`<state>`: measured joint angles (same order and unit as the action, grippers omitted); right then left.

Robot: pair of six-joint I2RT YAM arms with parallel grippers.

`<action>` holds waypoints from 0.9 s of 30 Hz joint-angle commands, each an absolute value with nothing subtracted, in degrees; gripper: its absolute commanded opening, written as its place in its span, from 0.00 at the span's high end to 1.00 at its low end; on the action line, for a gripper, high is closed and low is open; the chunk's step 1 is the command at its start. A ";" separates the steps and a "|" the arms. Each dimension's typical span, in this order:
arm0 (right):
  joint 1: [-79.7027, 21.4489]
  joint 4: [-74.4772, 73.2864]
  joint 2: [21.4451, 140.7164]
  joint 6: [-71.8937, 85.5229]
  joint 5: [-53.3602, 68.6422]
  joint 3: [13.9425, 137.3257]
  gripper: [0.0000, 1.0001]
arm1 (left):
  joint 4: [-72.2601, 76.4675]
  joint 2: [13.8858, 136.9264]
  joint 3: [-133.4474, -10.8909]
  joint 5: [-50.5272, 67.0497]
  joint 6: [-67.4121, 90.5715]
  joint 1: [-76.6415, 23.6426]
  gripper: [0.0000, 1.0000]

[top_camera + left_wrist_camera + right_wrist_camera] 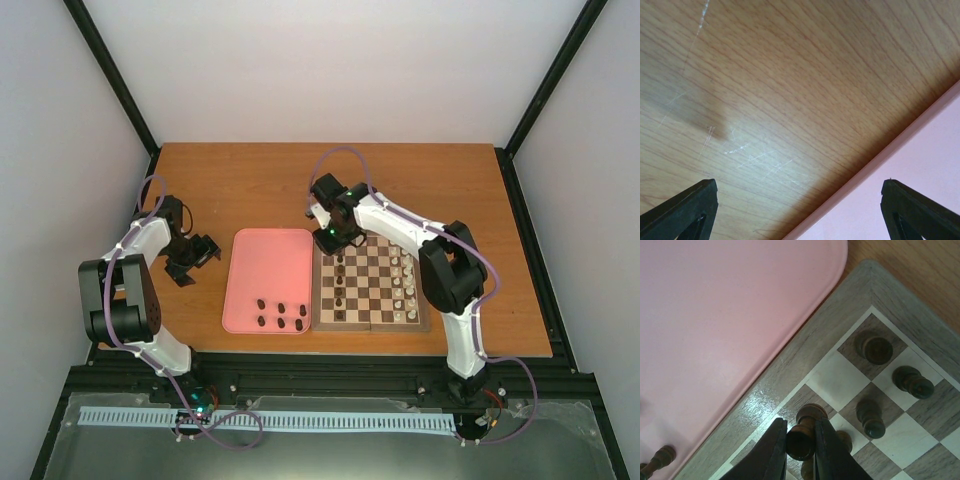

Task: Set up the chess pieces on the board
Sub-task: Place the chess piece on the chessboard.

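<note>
While right hand (800, 426) pinches chess piece (802, 441), pink tray (266, 258) holds several chess pieces (282, 308); left hand (799, 186) spread.

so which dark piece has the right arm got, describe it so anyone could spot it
Find the chessboard and its far corner beside the pink tray, where the right gripper hangs. Follow the tray-side edge past the corner piece. It is the dark chessman pinched between two black fingers; its neighbours stand free.
</note>
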<state>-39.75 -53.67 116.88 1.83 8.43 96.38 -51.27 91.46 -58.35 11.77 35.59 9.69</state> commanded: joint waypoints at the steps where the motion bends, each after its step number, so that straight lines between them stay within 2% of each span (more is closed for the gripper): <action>1: -38.81 -52.74 118.68 2.66 9.43 98.08 0.97 | -51.43 91.70 -59.45 11.09 35.16 9.96 0.00; 27: -37.54 -51.99 121.55 3.08 10.42 99.41 0.92 | -51.33 93.01 -59.88 11.26 34.98 9.97 0.00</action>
<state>-38.15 -52.71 120.51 2.63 10.07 98.21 -51.27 92.42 -58.35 11.60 35.57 9.69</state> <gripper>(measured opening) 0.112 0.998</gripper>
